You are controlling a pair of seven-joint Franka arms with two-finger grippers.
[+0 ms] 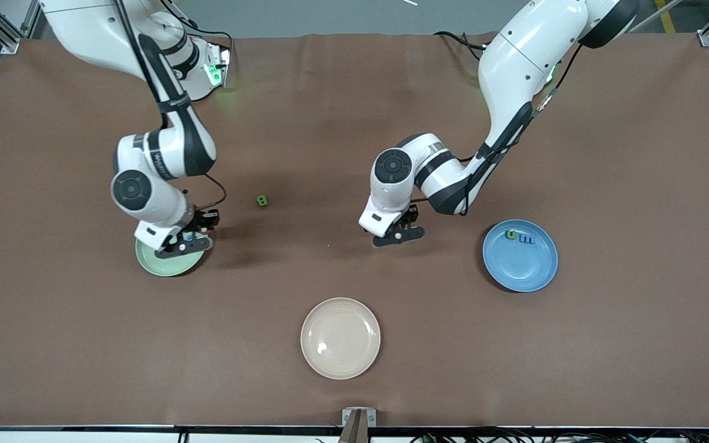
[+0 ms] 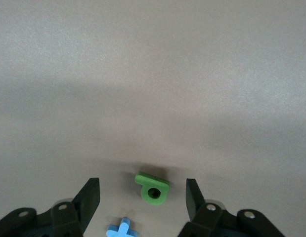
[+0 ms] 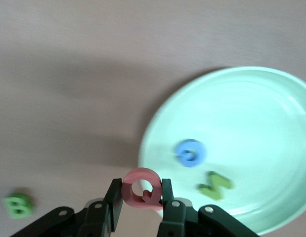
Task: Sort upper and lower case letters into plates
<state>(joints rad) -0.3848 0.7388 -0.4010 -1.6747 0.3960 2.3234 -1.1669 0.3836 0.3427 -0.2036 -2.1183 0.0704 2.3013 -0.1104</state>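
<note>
Cream-white plate (image 1: 340, 338) at six o'clock lies bare while the left pincer (image 2: 143, 183), wide open, straddles the green p (image 2: 153, 187) on the tabletop (image 1: 354, 123) and the right pincer (image 3: 141, 190) clamps a red letter (image 3: 143, 174) over the nine o'clock pale green plate (image 3: 251, 113).

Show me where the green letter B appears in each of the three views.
Front view: the green letter B lies on the cloth between the arms, farther from the camera than the pale green plate.
Left wrist view: not in it.
Right wrist view: the B lies on the cloth, apart from the plate, beside the right gripper, whose jaws hold the red letter.
Shared landmark: the pale green plate.
</note>
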